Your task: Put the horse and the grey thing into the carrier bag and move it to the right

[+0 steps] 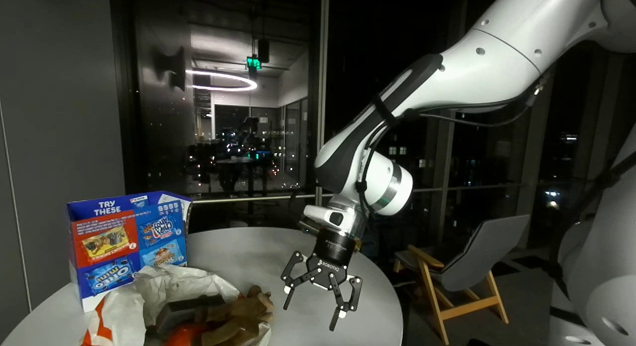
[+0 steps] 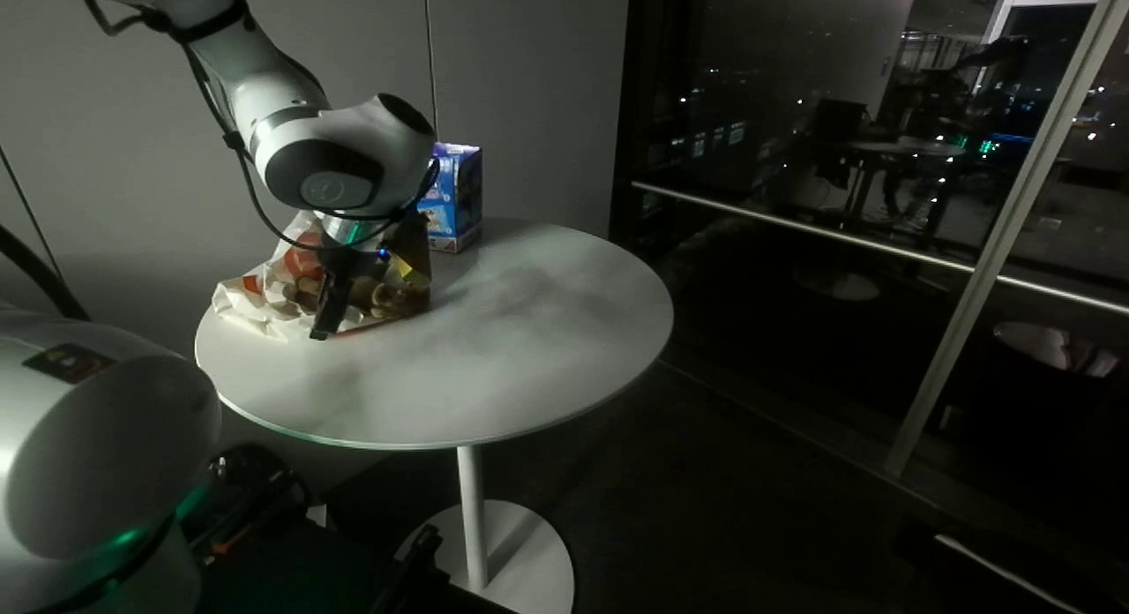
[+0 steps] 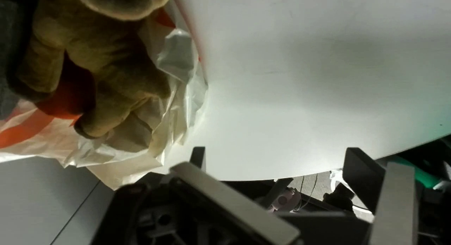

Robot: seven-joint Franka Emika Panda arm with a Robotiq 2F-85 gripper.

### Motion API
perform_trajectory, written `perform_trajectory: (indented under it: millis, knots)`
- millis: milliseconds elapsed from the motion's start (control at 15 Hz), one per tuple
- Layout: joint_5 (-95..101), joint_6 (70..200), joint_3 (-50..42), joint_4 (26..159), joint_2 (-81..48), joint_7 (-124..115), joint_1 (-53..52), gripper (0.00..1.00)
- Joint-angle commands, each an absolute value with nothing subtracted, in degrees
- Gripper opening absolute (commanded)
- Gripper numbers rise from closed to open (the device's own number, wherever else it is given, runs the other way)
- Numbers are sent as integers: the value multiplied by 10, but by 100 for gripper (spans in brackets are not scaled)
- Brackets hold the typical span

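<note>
Arm (image 1: 477, 70) bent down over table (image 1: 253, 251), pincer (image 1: 310, 316) pointing down, spread nice and wide. Horse (image 3: 105, 55): brown, soft-looking, lying in crumpled white-and-orange carrier bag (image 1: 124, 311) right beside pincer. Dark grey thing (image 1: 175, 313) in there too, horse between it and pincer.

Dark windows (image 1: 370, 47), bright ring light (image 1: 226, 89), plain grey wall (image 1: 57, 97), wooden-legged chair (image 1: 479, 251), round white table (image 2: 512, 358).
</note>
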State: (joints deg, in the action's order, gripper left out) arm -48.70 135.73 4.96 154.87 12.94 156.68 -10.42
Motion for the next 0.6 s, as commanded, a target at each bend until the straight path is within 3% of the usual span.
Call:
perform_trajectory:
  millis: [0, 133, 200, 533]
  knots:
    - [-516, 1365, -13, 1545, 176, 1565, -221, 100]
    - [-539, 1395, -25, 1547, 160, 1612, -248, 100]
    - [-506, 1397, -70, 1546, 190, 1562, -314, 100]
    - [-490, 1467, -174, 1553, 178, 1574, -434, 100]
